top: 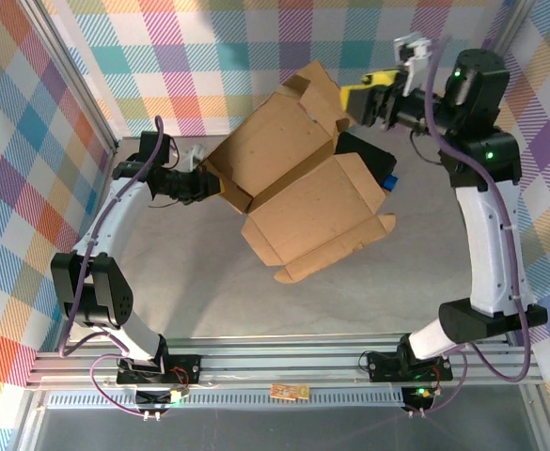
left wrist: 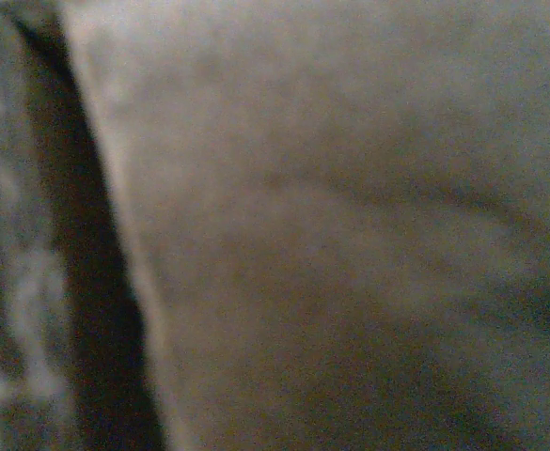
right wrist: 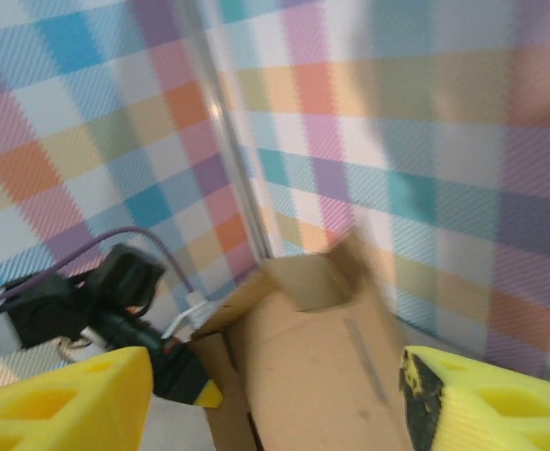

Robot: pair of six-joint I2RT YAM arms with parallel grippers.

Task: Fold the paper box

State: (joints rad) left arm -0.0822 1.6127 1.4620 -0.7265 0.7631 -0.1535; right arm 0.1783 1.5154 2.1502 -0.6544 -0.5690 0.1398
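Judging by the creases, the fold looks barely half done. The paper box (top: 293, 188) is a die-cut sheet bent along two creases with a narrow strip between them. One side wall is turned up just beside the left end effector (top: 202, 180), while the tabbed flaps on the edge farthest from both end effectors lie unfolded. No closed walls or lid show, so raising the other sides and tucking the flaps appears left to do.

The sheet hangs between the two end effectors, above the table (top: 199, 291). Its far right part lies over a black case (top: 364, 150), just below the right end effector (top: 357, 97). Its long axis seems to run on a slant, from the notched flap just ahead of the right end effector down to the tabbed edge nearer the arm bases. The left end effector meets the sheet to one side of that line.

The right end effector's yellow fingers (right wrist: 481, 404) stand wide apart, with cardboard ahead of them, not pinched. Whether the left end effector is clamped I cannot tell, since its wrist view gives blurred cardboard pressed close.
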